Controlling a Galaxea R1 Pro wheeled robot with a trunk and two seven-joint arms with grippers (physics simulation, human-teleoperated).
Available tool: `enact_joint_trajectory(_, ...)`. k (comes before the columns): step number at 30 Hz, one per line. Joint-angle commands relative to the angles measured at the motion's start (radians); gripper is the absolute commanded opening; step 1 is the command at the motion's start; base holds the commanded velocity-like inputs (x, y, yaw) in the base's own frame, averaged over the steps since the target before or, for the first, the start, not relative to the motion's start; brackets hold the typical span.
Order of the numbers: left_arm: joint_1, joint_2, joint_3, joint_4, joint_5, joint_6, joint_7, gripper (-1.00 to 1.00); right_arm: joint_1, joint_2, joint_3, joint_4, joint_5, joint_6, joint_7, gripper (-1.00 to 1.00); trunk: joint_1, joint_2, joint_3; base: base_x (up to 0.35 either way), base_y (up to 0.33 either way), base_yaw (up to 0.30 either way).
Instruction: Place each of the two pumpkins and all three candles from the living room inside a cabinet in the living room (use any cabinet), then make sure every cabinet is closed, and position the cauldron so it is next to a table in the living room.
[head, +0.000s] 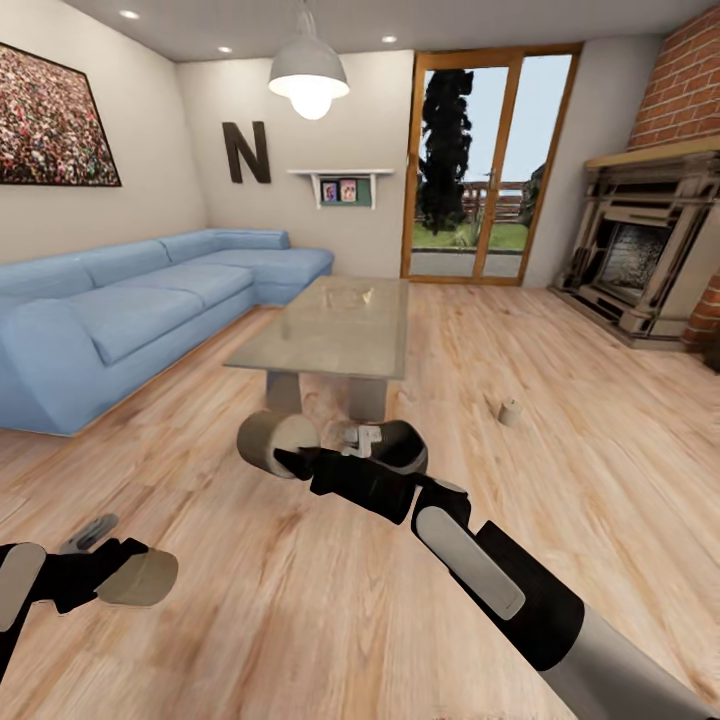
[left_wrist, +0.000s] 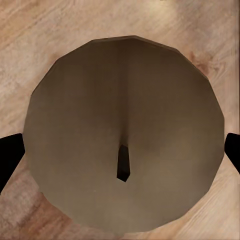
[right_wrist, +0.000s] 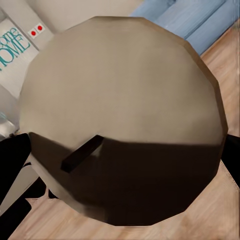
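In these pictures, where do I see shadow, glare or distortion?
Head view: wide-angle bend at the edges, the lamp glares, the table top reflects. Right wrist view: a hard shadow covers the lower half of the candle. Left wrist view: the other candle is softly shaded towards the top, faceted at the rim.

You've got 3 candles in sight: 1 in L gripper (head: 140, 578), 1 in R gripper (head: 272, 442), 1 on the floor (head: 510, 411); also 1 coffee table (head: 330, 335), 1 blue sofa (head: 130, 310), 1 fireplace (head: 645, 250)
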Motion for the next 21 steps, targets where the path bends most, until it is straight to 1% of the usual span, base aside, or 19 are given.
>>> enact_joint_trajectory(1, 0.0, 0.0, 0.001, -0.001, 0.011, 0.003, 0.009, -1.0, -0.001, 0.0, 0.001, 0.0, -0.007, 0.001, -0.002, -1.0, 0.0, 0.0, 0.0, 0.0, 0.25, -0.249)
enact_joint_trajectory(8, 0.0, 0.0, 0.001, -0.001, 0.011, 0.003, 0.009, -1.0, -0.001, 0.0, 0.002, -0.001, -0.007, 0.001, -0.002, -1.0, 0.0, 0.0, 0.007, 0.0, 0.257, -0.25)
enact_joint_trajectory(14, 0.0, 0.0, 0.001, -0.001, 0.011, 0.003, 0.01, -1.0, -0.001, 0.0, 0.002, 0.0, -0.007, 0.001, -0.002, -1.0, 0.0, 0.0, 0.012, 0.0, 0.213, -0.25)
enact_joint_trajectory(18, 0.0, -0.001, 0.001, -0.001, 0.011, 0.003, 0.01, -1.0, -0.001, 0.0, 0.002, 0.001, -0.007, 0.001, -0.002, -1.0, 0.0, 0.0, 0.016, 0.0, 0.156, -0.25)
enact_joint_trajectory(21, 0.0, -0.001, 0.001, -0.001, 0.011, 0.003, 0.009, -1.0, -0.001, 0.0, 0.002, 0.001, -0.007, 0.001, -0.002, -1.0, 0.0, 0.0, 0.019, 0.0, 0.055, -0.25)
